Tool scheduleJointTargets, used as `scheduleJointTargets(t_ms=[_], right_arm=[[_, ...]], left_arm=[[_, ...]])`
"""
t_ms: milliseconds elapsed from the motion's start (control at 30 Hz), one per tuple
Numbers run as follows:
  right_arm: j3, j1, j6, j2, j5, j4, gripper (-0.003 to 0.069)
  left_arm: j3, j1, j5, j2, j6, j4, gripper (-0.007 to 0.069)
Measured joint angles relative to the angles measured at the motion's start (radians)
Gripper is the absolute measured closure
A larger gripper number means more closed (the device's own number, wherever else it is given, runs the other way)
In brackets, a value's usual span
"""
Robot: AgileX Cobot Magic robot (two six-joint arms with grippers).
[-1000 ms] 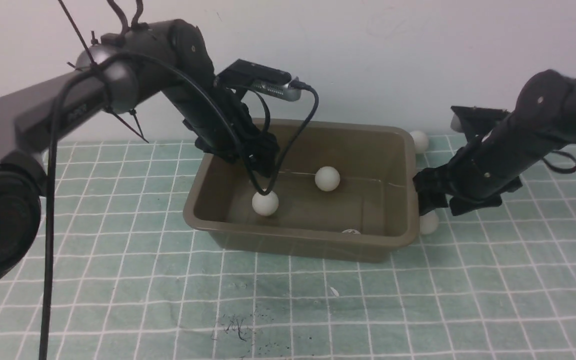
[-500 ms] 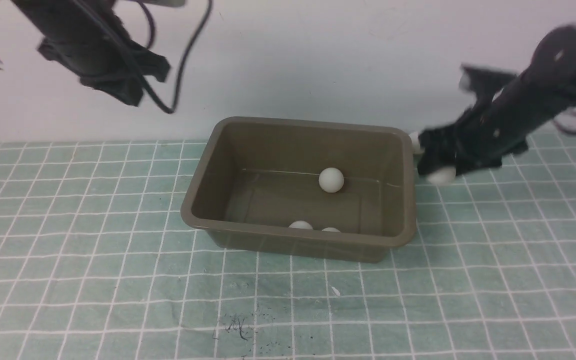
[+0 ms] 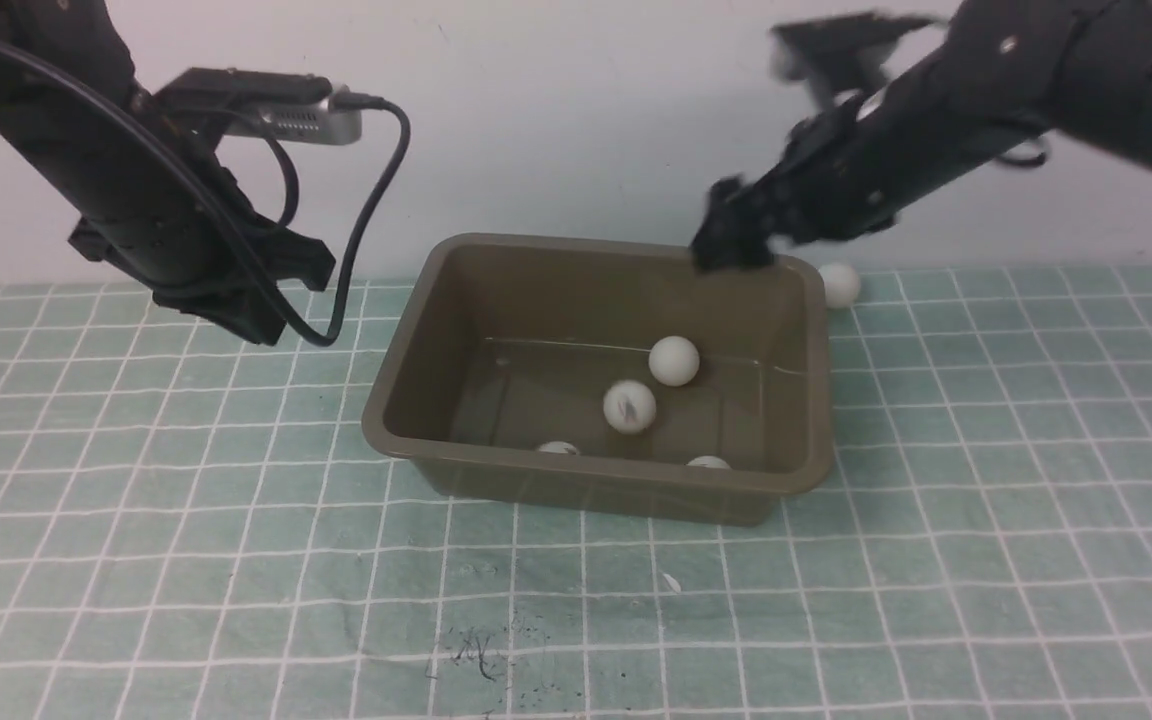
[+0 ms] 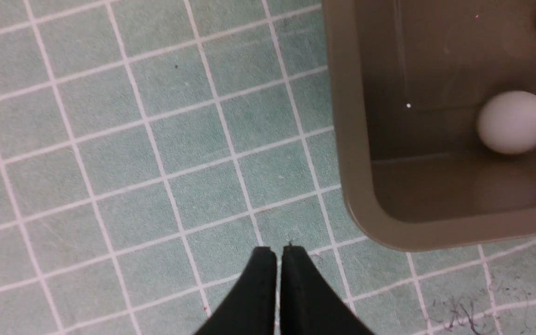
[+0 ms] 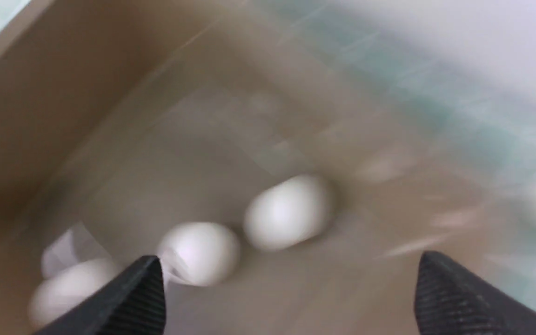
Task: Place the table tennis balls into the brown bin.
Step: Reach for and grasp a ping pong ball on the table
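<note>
Green gridded mat [image 3: 236, 560], white wall [image 3: 576, 120]

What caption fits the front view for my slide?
Four table tennis balls in the brown bin, a fifth ball just outside it.

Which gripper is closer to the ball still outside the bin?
Right. The right gripper hovers over the brown bin's far right corner, near that ball; the left gripper hangs beyond the bin's left side.
</note>
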Motion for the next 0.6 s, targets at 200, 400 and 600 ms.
scheduleJointTargets(t_ms=[200,400,600], right_arm=[[-0.016,-0.153,0.111,0.113,-0.155,-0.029,-0.0008],[-0.013,-0.171,0.101,0.276,-0.327,0.036,0.0060],[-0.013,-0.163,0.060,0.342,-0.460,0.096,0.0085]], left_arm=[[0.001,0.000,0.029,-0.031,0.001,-0.017,0.0629],[0.002,0.000,0.048,-0.117,0.001,-0.022,0.0629],[0.002,0.000,0.080,-0.215,0.001,-0.022,0.0629]])
